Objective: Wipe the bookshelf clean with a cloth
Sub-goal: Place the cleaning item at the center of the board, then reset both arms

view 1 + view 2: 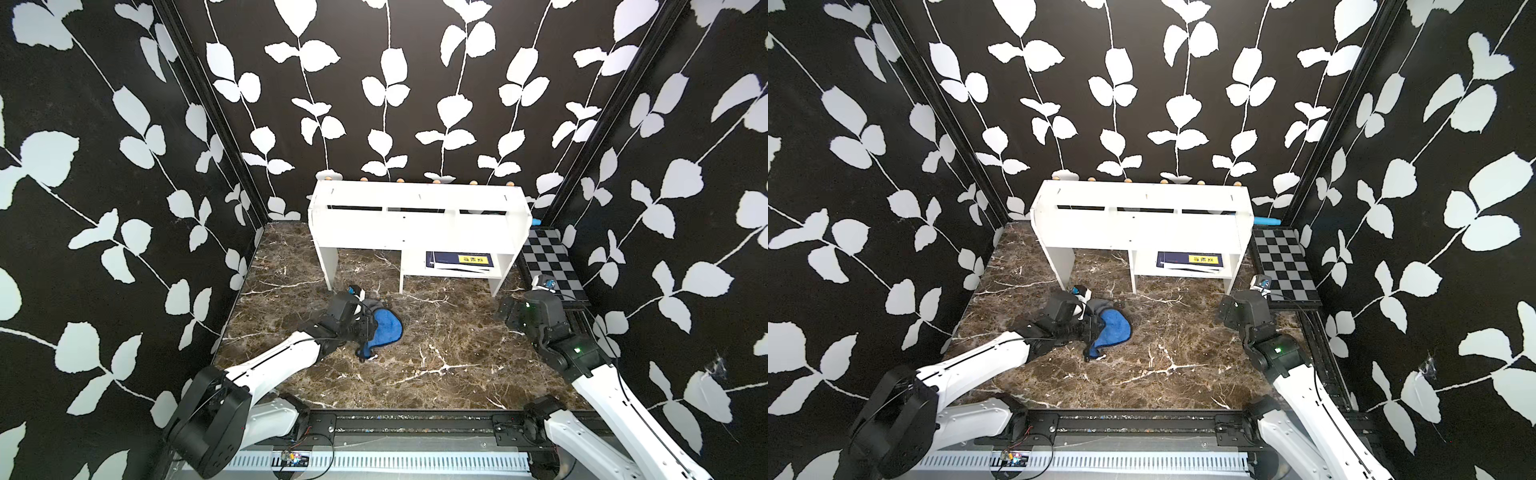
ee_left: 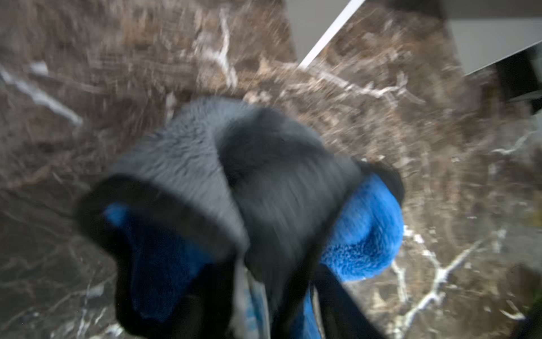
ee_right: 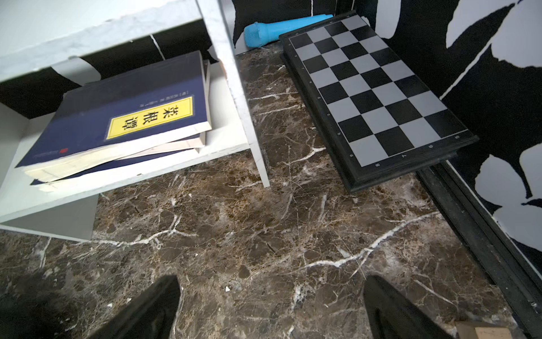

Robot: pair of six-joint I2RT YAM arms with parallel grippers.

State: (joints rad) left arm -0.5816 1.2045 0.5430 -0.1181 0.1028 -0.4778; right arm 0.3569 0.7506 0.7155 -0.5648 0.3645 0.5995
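While the cloth (image 2: 264, 176) is bunched at the left gripper (image 1: 366, 327), grey face draped over bright blue, left jaws cannot be judged, right gripper (image 3: 271, 283) spread wide, empty.

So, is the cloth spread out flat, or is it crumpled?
Crumpled: the cloth is bunched in a heap on the marble table; the left wrist view shows its grey face folded over the blue.

the bookshelf (image 1: 419, 226) stands at the back of the table (image 1: 440, 370). books (image 3: 117, 123) lie stacked in its lower cubby, on its right side. the checkered board (image 1: 550, 266) lies just right of the shelf, a microphone-shaped object (image 3: 278, 30) behind it. the cloth (image 1: 386, 328) is before the shelf's open left bay.
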